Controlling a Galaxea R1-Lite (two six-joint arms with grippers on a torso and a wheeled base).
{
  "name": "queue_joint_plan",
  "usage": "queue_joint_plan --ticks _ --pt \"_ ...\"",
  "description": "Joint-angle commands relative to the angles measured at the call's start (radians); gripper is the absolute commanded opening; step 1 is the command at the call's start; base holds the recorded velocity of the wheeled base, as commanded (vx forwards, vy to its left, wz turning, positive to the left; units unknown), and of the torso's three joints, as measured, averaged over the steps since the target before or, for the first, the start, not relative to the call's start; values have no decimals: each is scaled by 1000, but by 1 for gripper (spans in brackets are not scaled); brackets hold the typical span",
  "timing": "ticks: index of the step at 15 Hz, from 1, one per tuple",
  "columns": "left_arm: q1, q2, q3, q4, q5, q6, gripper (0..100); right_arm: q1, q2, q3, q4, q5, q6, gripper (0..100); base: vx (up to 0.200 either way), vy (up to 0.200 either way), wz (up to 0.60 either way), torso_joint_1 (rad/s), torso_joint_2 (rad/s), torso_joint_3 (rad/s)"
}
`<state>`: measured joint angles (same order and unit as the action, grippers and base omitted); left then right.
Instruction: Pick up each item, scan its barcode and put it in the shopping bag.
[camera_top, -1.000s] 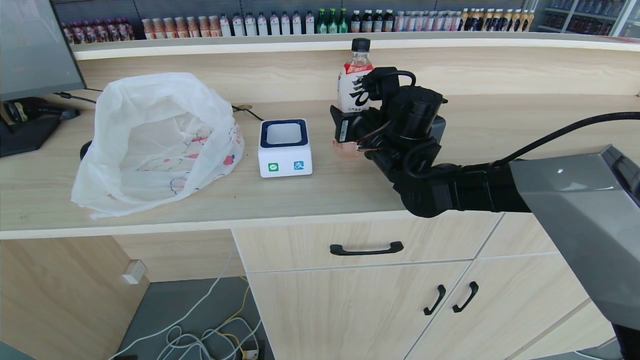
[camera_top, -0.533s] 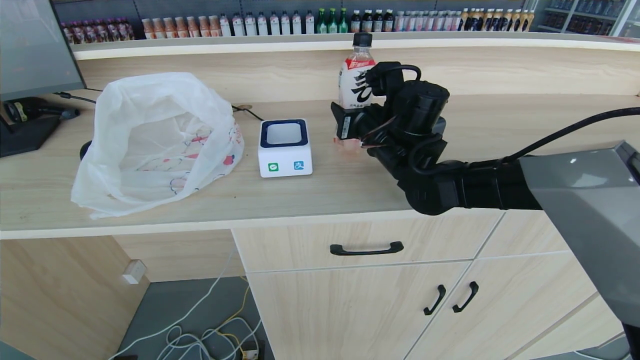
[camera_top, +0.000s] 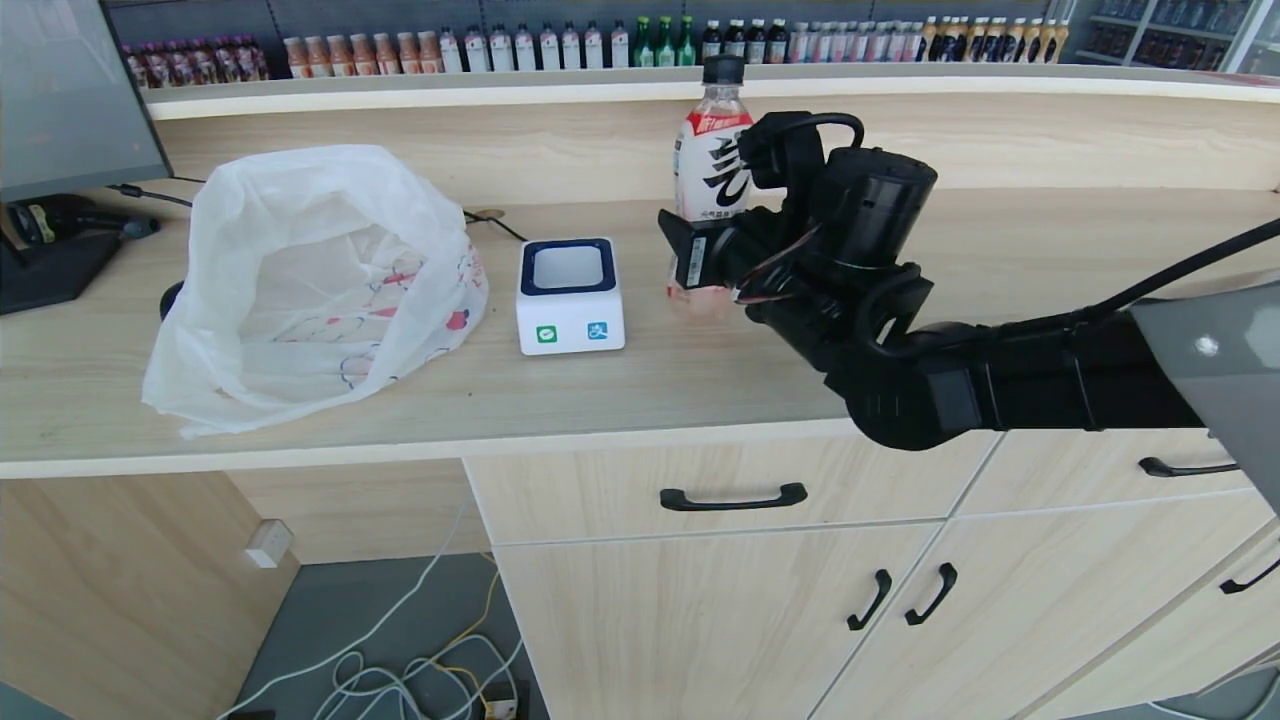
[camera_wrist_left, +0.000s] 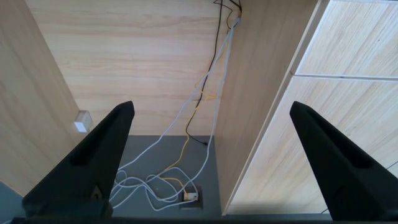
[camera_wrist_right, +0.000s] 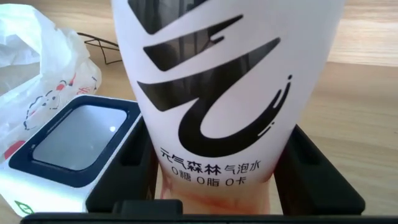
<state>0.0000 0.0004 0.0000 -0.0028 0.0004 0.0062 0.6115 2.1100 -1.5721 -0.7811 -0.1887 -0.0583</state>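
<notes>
The clear plastic bottle with white label, black cap and pink drink (camera_top: 712, 165) stands upright in the right tool (camera_top: 705, 262), which is clamped on its lower part, under the big black mark of the label. Its base seems to hang a little above the wooden bench (camera_top: 1000, 250), about halfway between front edge and back edge, just beside the white box scanner with dark blue rim (camera_top: 568, 295). I judge the bottle full, so rather heavy. Its wall is thin and the label film smooth, so with such a low grip the tall body can tilt or slide. The hold should be firm on the round body, but not so hard that it dents.

The thin white plastic shopping bag (camera_top: 300, 270) lies toward the left end of the bench, soft, with its mouth open to the front. The scanner stands between bottle and bag, and the raised back wall is close behind the bottle. The left tool (camera_wrist_left: 211, 107) hangs beside the cabinet, its 2 fingers wide apart and holding nothing
</notes>
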Motion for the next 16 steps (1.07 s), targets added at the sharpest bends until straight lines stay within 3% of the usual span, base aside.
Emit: queue_joint_plan --ticks 1,7,13,16 --pt "0 0 0 0 0 0 100 14 -139 132 -20 0 -2 0 0 0 0 0 0 0" --pt "0 0 0 0 1 0 100 73 -390 584 -170 -6 -5 0 0 0 0 0 0 0" --pt "0 0 0 0 1 0 100 103 -591 811 -196 9 0 0 0 0 0 0 0 0" --pt "0 0 0 0 0 0 100 116 -673 897 -196 81 3 0 0 0 0 0 0 0"
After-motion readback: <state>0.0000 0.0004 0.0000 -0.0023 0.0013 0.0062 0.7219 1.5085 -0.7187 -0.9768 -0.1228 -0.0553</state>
